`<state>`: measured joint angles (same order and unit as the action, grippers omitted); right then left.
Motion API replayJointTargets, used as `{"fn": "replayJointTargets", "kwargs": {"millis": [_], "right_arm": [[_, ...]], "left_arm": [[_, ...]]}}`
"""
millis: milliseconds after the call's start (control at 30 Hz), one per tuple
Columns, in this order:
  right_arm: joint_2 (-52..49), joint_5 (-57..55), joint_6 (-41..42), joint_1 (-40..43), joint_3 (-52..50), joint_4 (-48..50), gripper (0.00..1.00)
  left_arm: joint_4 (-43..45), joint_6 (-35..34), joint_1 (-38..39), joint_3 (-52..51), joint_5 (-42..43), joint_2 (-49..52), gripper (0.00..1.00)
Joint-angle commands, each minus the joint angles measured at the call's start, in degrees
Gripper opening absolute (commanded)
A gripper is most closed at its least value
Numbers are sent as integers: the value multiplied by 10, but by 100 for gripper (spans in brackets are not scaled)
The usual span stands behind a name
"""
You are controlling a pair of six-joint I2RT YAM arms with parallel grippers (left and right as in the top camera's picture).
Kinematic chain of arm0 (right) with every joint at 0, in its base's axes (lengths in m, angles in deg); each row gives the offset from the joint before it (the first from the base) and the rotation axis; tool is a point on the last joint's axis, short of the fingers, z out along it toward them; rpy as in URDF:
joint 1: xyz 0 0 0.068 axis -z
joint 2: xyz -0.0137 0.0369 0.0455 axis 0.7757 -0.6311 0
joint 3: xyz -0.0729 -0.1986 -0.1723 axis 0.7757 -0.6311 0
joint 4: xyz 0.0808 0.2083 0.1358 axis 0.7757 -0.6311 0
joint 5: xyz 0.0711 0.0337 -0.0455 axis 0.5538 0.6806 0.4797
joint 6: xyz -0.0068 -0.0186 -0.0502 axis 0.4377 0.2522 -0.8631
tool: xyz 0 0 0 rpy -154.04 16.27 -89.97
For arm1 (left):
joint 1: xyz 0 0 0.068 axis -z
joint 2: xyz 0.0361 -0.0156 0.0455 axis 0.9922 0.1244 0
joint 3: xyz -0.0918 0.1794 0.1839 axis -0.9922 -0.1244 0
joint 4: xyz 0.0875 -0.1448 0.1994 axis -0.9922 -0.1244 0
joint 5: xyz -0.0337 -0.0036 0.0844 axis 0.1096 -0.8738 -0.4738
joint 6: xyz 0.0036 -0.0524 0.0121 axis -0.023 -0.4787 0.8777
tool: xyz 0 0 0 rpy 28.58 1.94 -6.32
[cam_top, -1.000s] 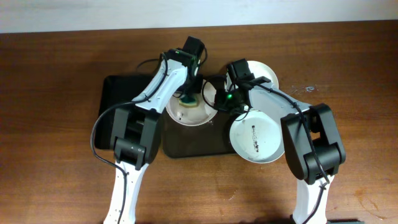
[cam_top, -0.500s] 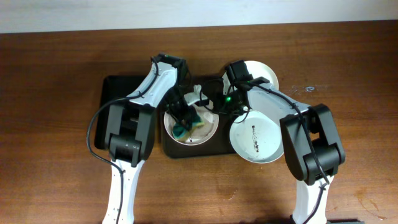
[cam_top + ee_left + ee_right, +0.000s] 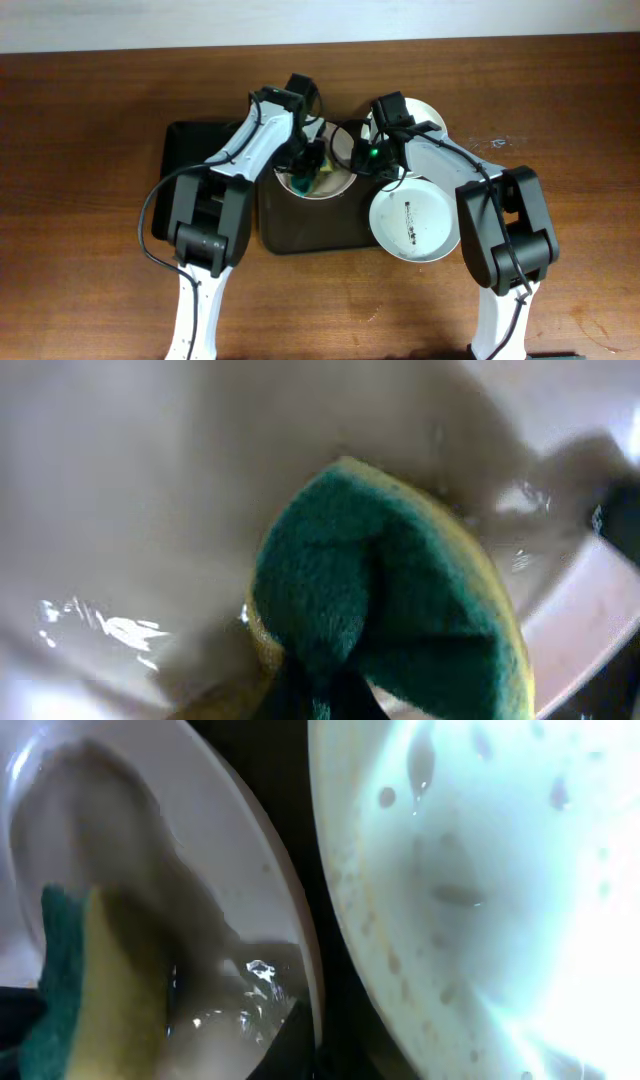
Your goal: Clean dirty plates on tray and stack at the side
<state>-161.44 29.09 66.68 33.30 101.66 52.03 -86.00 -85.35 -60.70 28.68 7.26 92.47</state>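
A white plate (image 3: 330,186) lies on the dark tray (image 3: 200,150). My left gripper (image 3: 308,162) is shut on a green and yellow sponge (image 3: 300,183) and presses it onto the plate's inner face. The sponge fills the left wrist view (image 3: 390,590) against the wet plate (image 3: 150,490). My right gripper (image 3: 352,163) is shut on the plate's right rim, seen in the right wrist view (image 3: 300,970) with the sponge (image 3: 85,985) at the left. A second white plate (image 3: 412,222) with dark specks lies at the tray's right edge and also shows in the right wrist view (image 3: 500,870).
A third white plate (image 3: 428,112) sits on the brown table behind my right arm. To the left of the tray is a separate black tray. My arms reach in from the plate tray's left and right sides.
My left gripper moved the sponge from the plate's back to its front and then toward the back again. The right gripper kept its hold on the rim.
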Motion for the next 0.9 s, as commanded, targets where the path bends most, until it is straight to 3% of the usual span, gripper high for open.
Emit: {"fn": "replayJointTargets", "kwargs": {"millis": [0,100,233,367,400,500,533,600,733,867], "right_arm": [[-16,16,-5,-16,-11,-17,4],[-16,9,-5,-16,-11,-24,4],[-16,6,-5,-16,-11,-34,4],[-16,19,-16,-16,-10,-38,4],[-16,19,-18,-16,-10,-41,4],[-16,18,-29,-17,-11,-42,18],[-16,18,-29,-18,-11,-43,18],[-16,19,-31,-20,-10,-49,4],[18,-4,-59,-20,-9,-94,4],[98,-116,-59,-20,-9,-163,4]], "left_arm": [[66,-146,-21,1,-232,68,0],[17,-145,-21,142,-268,67,0],[-66,-141,-22,241,-268,67,0],[-146,-86,-22,303,-259,67,0],[-163,-67,-23,312,-245,67,0],[-185,-15,-27,319,-183,67,0],[-186,-13,-28,319,-182,67,0],[-185,-12,-28,319,-182,67,0],[-184,-12,-30,319,-182,67,0],[-183,-12,-40,319,-167,67,0]]}}
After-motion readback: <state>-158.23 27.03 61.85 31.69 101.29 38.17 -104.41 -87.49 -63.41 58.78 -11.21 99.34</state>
